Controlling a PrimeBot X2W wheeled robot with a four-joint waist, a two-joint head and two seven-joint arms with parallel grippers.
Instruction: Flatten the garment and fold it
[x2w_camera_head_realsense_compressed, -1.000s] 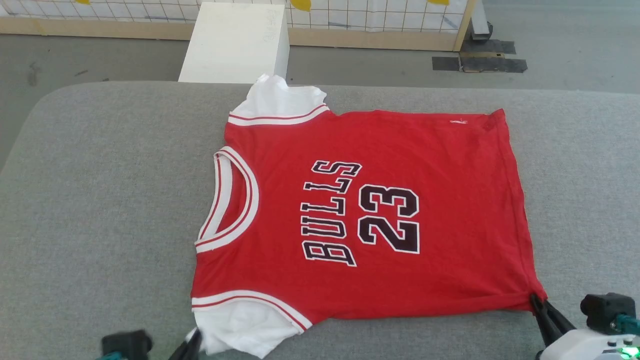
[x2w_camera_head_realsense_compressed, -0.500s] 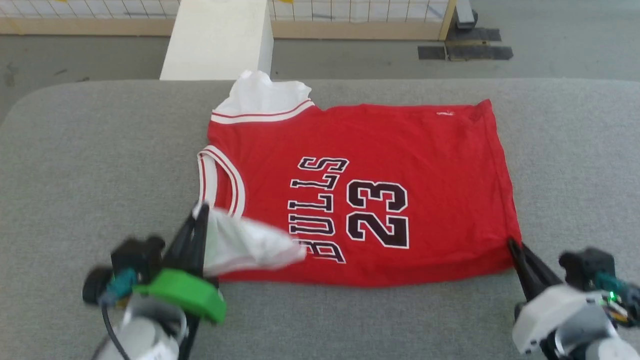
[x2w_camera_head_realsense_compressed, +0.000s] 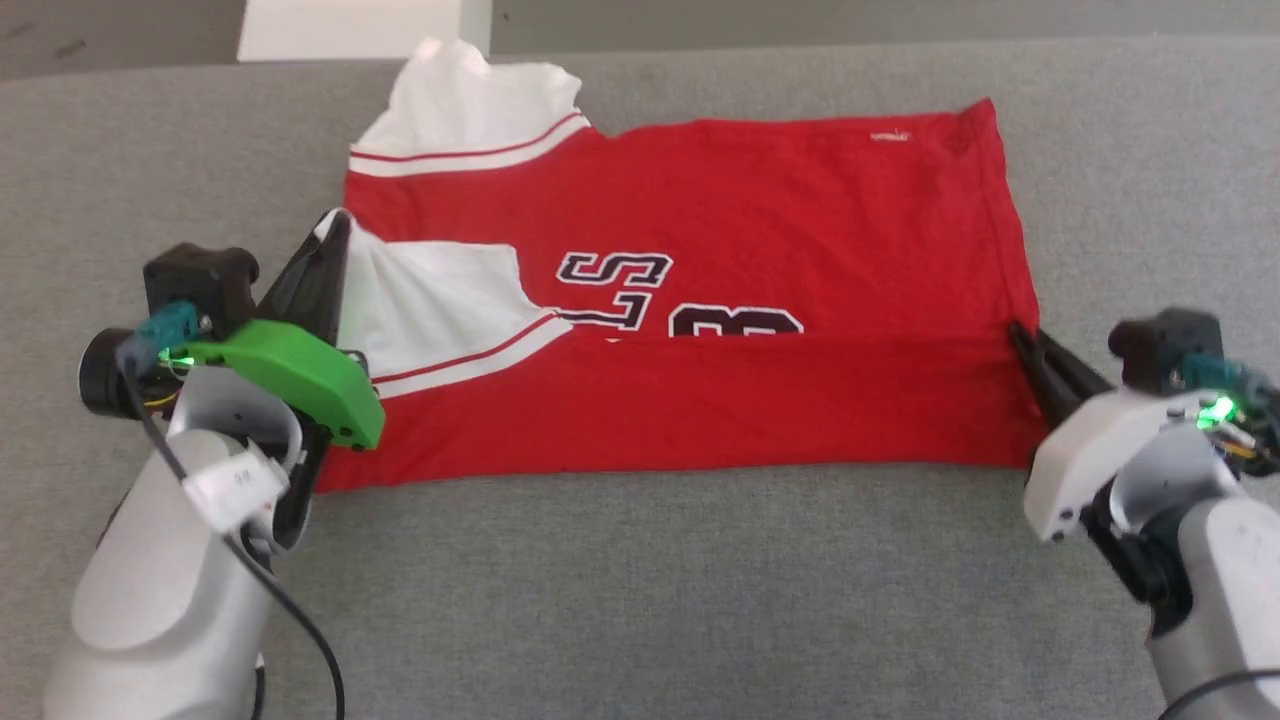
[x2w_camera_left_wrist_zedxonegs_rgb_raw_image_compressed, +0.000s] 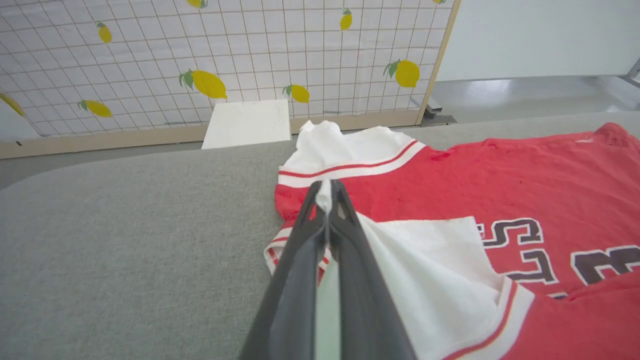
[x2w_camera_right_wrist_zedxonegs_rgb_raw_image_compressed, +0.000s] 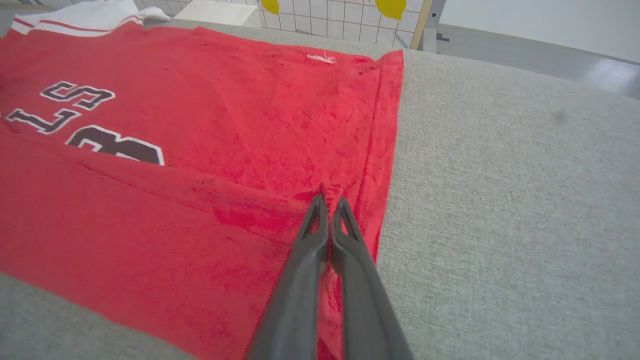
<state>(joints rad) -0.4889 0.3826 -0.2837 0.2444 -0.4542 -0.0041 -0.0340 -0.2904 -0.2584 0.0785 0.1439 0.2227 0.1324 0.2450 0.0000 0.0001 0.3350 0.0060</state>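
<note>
Status: first lengthwise fold looks about half laid. Red jersey-style cotton garment (x2w_camera_head_realsense_compressed: 760, 200) with white short sleeves lies front-up across the grey fabric-covered bench (x2w_camera_head_realsense_compressed: 640, 600), collar end toward the robot's left, hem toward its right.

- Left end effector (x2w_camera_head_realsense_compressed: 338, 225) is pinched tight on white sleeve cloth, with fabric visible between the tips in the left wrist view (x2w_camera_left_wrist_zedxonegs_rgb_raw_image_compressed: 325, 189). The near white sleeve (x2w_camera_head_realsense_compressed: 430, 300) is turned over onto the chest.
- Right end effector (x2w_camera_head_realsense_compressed: 1018, 332) is clamped on the near hem corner, tips biting red cloth (x2w_camera_right_wrist_zedxonegs_rgb_raw_image_compressed: 327, 201).
- The near long edge is doubled over the body. The fold's upper edge (x2w_camera_head_realsense_compressed: 800, 338) runs straight between the two grips and covers the lower part of the dark white-outlined lettering (x2w_camera_head_realsense_compressed: 615, 280).
- Body is flat, with minor wrinkles near the right grip.

Done, by my read: flattening, plus near side brought to roughly mid-width.
Left: release both corners, tuck in the far white sleeve (x2w_camera_head_realsense_compressed: 470, 110), which sticks out rumpled at the bench's back edge, fold the far side in, then fold crosswise.
</note>
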